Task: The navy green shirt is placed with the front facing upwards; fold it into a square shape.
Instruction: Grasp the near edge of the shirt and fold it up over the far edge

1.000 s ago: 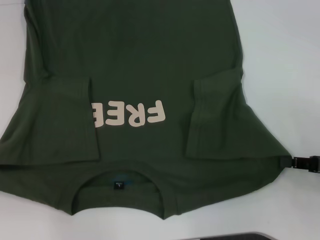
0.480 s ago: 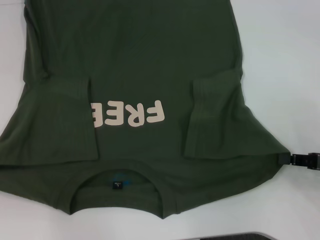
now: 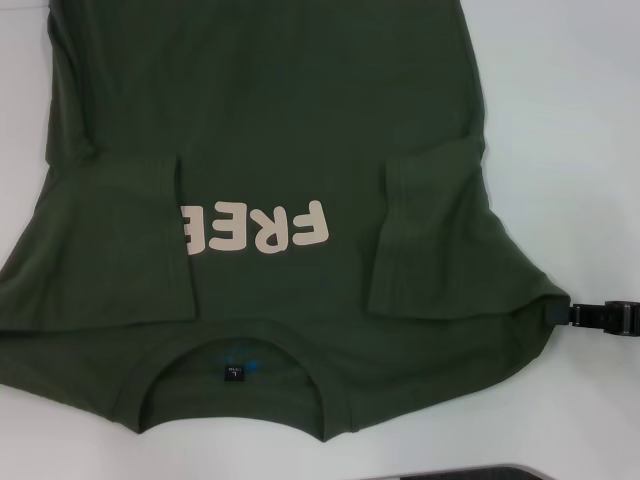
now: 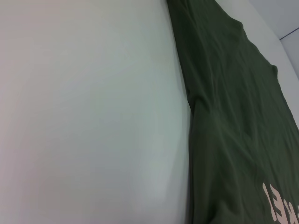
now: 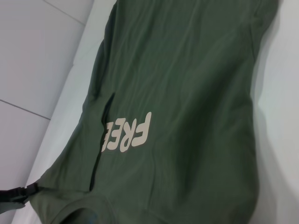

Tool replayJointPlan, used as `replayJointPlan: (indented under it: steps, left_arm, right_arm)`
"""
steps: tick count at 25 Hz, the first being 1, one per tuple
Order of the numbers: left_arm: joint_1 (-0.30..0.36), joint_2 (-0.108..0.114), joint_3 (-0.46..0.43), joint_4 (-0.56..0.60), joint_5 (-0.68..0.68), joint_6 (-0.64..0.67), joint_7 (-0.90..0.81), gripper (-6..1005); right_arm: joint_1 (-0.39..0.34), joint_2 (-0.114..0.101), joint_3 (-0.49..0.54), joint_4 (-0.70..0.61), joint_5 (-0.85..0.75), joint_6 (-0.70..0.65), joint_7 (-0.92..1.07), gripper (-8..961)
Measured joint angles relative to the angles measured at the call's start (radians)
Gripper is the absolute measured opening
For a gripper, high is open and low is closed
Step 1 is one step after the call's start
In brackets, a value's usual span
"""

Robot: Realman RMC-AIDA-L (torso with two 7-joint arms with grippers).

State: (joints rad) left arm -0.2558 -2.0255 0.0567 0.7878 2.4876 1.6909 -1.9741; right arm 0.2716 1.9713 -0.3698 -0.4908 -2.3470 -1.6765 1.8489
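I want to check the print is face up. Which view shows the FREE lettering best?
The head view: the FREE lettering lies whole and flat on the navy green shirt, between the folded-in sleeves. The right wrist view shows all four letters too, but slanted. The left wrist view catches only part of it at the frame edge.

Bare white table (image 3: 570,120) lies open on both sides of the navy green shirt (image 3: 270,120).
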Motion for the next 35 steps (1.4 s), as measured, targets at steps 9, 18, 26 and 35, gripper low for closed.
replayJointPlan:
  steps: [9,18,26,35]
  left_arm:
    - [0.009,0.004,0.0,-0.001,0.002,0.001,0.002,33]
    - [0.022,0.01,0.0,-0.001,0.007,0.016,0.011,33]
    - [0.03,0.01,-0.013,-0.001,0.022,0.026,0.024,32]
    - [0.015,0.017,-0.013,-0.011,0.021,0.054,0.025,32]
  right_arm:
    - [-0.006,0.003,-0.017,0.001,-0.001,-0.007,0.0,3]
    - [-0.036,0.006,-0.01,0.002,-0.002,-0.027,-0.016,3]
    - [-0.04,0.007,-0.012,0.002,-0.002,-0.049,-0.025,2]
    - [-0.011,0.004,-0.008,-0.001,0.002,-0.094,-0.038,3]
